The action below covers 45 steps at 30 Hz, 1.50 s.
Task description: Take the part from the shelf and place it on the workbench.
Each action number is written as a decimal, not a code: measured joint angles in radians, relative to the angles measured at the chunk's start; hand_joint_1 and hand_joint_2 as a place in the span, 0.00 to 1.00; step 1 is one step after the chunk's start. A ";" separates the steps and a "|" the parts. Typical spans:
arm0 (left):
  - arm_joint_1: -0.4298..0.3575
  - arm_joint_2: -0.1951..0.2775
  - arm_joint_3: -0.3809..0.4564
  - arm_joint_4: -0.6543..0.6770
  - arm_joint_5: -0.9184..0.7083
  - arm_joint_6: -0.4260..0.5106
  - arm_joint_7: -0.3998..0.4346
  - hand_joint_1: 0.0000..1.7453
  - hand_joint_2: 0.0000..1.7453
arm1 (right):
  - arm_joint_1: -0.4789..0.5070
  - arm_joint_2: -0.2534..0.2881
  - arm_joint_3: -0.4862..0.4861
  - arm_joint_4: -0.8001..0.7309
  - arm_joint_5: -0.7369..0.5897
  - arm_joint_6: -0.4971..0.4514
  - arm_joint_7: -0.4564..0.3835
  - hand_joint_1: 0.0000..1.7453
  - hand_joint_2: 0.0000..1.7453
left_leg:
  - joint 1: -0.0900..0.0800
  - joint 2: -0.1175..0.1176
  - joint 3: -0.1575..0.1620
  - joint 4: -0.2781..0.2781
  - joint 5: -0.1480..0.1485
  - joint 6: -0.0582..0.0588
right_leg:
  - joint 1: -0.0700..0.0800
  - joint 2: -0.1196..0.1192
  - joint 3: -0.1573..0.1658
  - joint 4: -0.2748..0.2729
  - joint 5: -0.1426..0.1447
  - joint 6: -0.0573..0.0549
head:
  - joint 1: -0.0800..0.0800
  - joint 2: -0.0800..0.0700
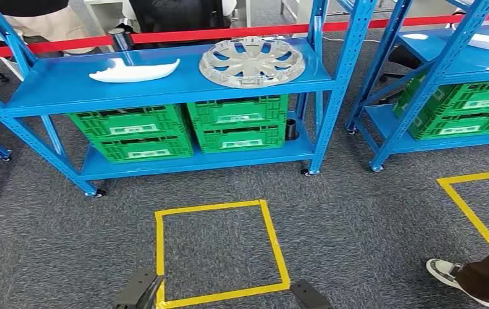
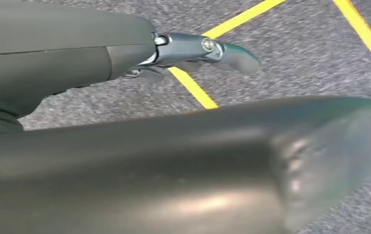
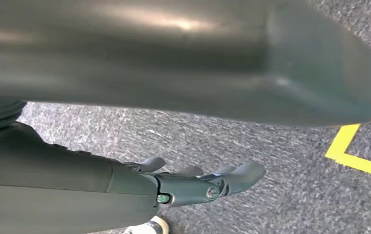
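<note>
Hanging low at the bottom edge of the head view: left hand (image 1: 140, 291) and right hand (image 1: 307, 295), both loosely extended over grey carpet, gripping nothing. Lying just beyond, a yellow tape square (image 1: 219, 251). Farther up, resting on the blue metal shelf (image 1: 62, 87): white curved plastic part (image 1: 134, 71), beside a silver round wheel cover (image 1: 252, 62). Sitting beneath, green plastic crates (image 1: 184, 127).

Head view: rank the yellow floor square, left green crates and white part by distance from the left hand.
1. Yellow floor square, right beside the left hand.
2. Left green crates, lower shelf.
3. White part, top shelf, farthest.
</note>
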 joint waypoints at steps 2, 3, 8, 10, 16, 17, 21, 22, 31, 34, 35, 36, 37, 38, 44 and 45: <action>0.001 0.000 0.000 0.000 -0.001 0.000 0.000 0.00 0.00 | 0.001 0.000 0.000 0.000 0.001 0.000 0.001 0.00 0.00 | 0.002 0.000 -0.003 -0.018 0.033 -0.001 | 0.000 0.001 0.008 0.000 -0.006 0.002 | 0.000 0.000; 0.001 0.000 0.000 0.000 -0.002 0.000 0.000 0.00 0.00 | 0.001 0.000 0.001 0.000 0.002 0.000 0.001 0.00 0.00 | 0.004 0.000 0.003 -0.053 0.073 -0.001 | -0.001 0.002 0.017 0.000 -0.012 0.004 | 0.000 0.000; -0.003 0.000 0.000 0.001 -0.009 0.000 0.000 0.00 0.00 | 0.001 0.001 0.002 0.000 0.003 -0.001 0.000 0.00 0.00 | -0.004 0.001 0.084 -0.275 0.184 0.014 | -0.002 0.003 0.040 -0.005 -0.032 0.030 | -0.002 0.000; -0.002 0.000 0.000 0.001 -0.010 0.000 0.000 0.00 0.00 | 0.001 0.001 0.003 0.000 0.003 -0.001 -0.001 0.00 0.00 | -0.005 -0.001 0.086 -0.285 0.183 0.028 | -0.002 0.002 0.042 -0.012 -0.033 0.043 | -0.001 0.000; -0.003 -0.002 0.000 0.000 -0.015 0.000 0.000 0.00 0.00 | 0.004 0.001 0.003 0.000 0.005 -0.001 -0.004 0.00 0.00 | -0.006 -0.001 0.107 -0.302 0.174 0.062 | 0.001 0.000 -0.106 0.258 -0.139 0.054 | 0.000 0.000; -0.003 -0.002 0.000 0.000 -0.017 0.000 0.000 0.00 0.00 | 0.006 0.001 0.003 0.000 0.005 -0.001 -0.005 0.00 0.00 | -0.007 -0.003 0.112 -0.301 0.171 0.062 | 0.001 0.000 -0.125 0.277 -0.129 0.054 | 0.000 0.000; -0.004 -0.003 0.000 -0.001 -0.023 -0.004 0.000 0.00 0.00 | 0.007 0.001 0.003 0.000 0.004 -0.010 -0.008 0.00 0.00 | -0.010 -0.016 0.131 -0.295 0.153 0.053 | 0.002 0.005 -0.052 0.071 0.010 0.044 | 0.000 0.000; -0.004 -0.004 0.000 -0.001 -0.024 -0.006 0.000 0.00 0.00 | 0.007 0.001 0.003 0.000 0.003 -0.012 -0.008 0.00 0.00 | -0.012 -0.018 0.132 -0.293 0.149 0.048 | 0.003 0.008 -0.036 0.029 0.023 0.041 | 0.000 0.000; -0.008 -0.003 0.000 -0.001 -0.032 -0.011 0.000 0.00 0.00 | 0.011 0.002 0.004 0.000 0.008 -0.018 -0.021 0.00 0.00 | -0.001 -0.005 0.003 -0.040 0.031 -0.003 | -0.002 -0.006 -0.006 -0.007 0.014 0.006 | -0.002 0.000; -0.007 -0.003 0.000 -0.001 -0.032 -0.011 0.000 0.00 0.00 | 0.010 0.002 0.004 0.000 0.011 -0.017 -0.021 0.00 0.00 | 0.005 0.000 -0.006 -0.058 0.090 -0.008 | -0.004 -0.010 0.008 -0.007 0.003 0.010 | -0.002 0.000; -0.008 -0.003 0.000 -0.002 -0.032 -0.011 0.000 0.00 0.00 | 0.010 0.002 0.004 0.000 0.011 -0.017 -0.022 0.00 0.00 | 0.006 0.006 0.026 -0.131 0.135 -0.007 | -0.006 -0.012 0.016 -0.007 -0.001 0.014 | -0.002 0.000; -0.009 -0.004 0.000 -0.002 -0.033 -0.011 0.000 0.00 0.00 | 0.010 0.002 0.005 0.000 0.012 -0.018 -0.022 0.00 0.00 | 0.004 0.013 0.058 -0.201 0.166 -0.005 | -0.006 -0.013 0.022 -0.007 -0.006 0.019 | -0.003 0.000; -0.011 -0.004 0.000 -0.002 -0.033 -0.011 0.000 0.00 0.00 | 0.010 0.002 0.005 0.001 0.013 -0.018 -0.022 0.00 0.00 | 0.002 0.019 0.081 -0.253 0.183 0.000 | -0.005 -0.015 0.027 -0.007 -0.011 0.025 | -0.003 0.000; -0.013 -0.004 0.000 -0.003 -0.033 -0.011 0.000 0.00 0.00 | 0.010 0.002 0.005 0.001 0.013 -0.019 -0.022 0.00 0.00 | -0.001 0.023 0.093 -0.280 0.187 0.006 | -0.004 -0.017 0.029 -0.007 -0.014 0.031 | -0.002 0.000; -0.013 -0.004 0.000 -0.006 -0.034 -0.015 0.000 0.00 0.00 | 0.010 0.002 0.008 0.001 0.013 -0.019 -0.021 0.00 0.00 | -0.003 0.003 0.104 -0.304 0.185 0.053 | -0.006 -0.019 -0.003 0.071 -0.067 0.061 | 0.003 0.000; -0.013 -0.004 0.000 -0.006 -0.034 -0.017 0.001 0.00 0.00 | 0.012 0.002 0.008 0.001 0.012 -0.019 -0.021 0.00 0.00 | -0.004 0.001 0.105 -0.304 0.183 0.057 | -0.005 -0.016 -0.040 0.140 -0.098 0.061 | 0.004 0.000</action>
